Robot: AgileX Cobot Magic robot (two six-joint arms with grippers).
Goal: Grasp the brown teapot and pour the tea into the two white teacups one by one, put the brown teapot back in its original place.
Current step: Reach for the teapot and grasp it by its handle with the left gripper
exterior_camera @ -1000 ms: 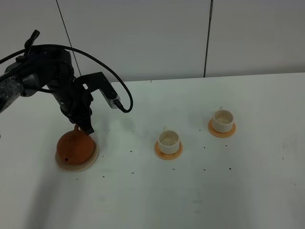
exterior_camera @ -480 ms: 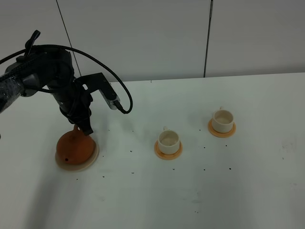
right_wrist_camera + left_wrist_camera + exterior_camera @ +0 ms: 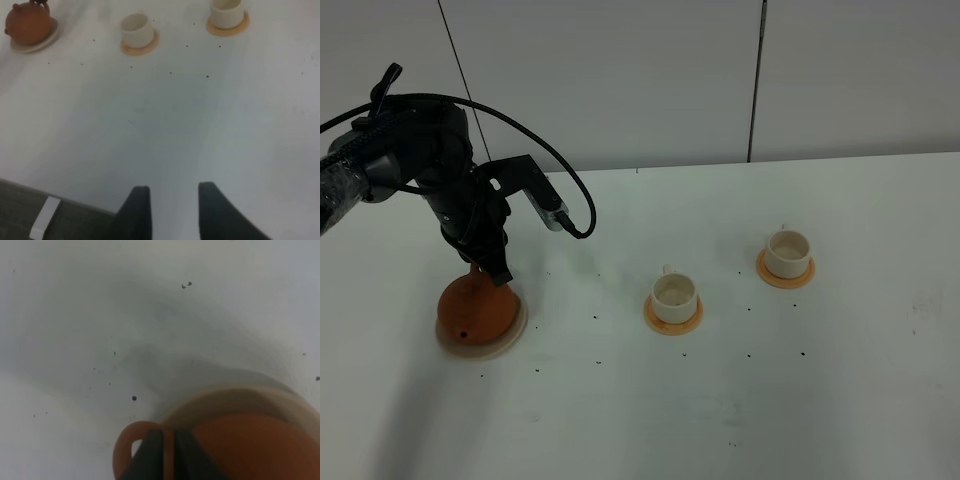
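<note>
Left jaws pinch teapot (image 3: 470, 313); speckled white table (image 3: 770, 400).

Brown teapot (image 3: 250, 445) blurred, cropped by frame edge; fingers (image 3: 150, 460) partly cover handle (image 3: 120, 450).

No writing, label, brand, number or sign can be read in any view.

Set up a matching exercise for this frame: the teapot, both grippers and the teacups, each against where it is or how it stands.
Things:
1. brown teapot
2. left gripper
3. right gripper
4. white teacups

Places or states:
A. open above the table
B. on orange coasters
C. on the beige saucer
D. shut on the teapot's handle

Pairs: 1-C, 2-D, 3-A, 4-B.
</note>
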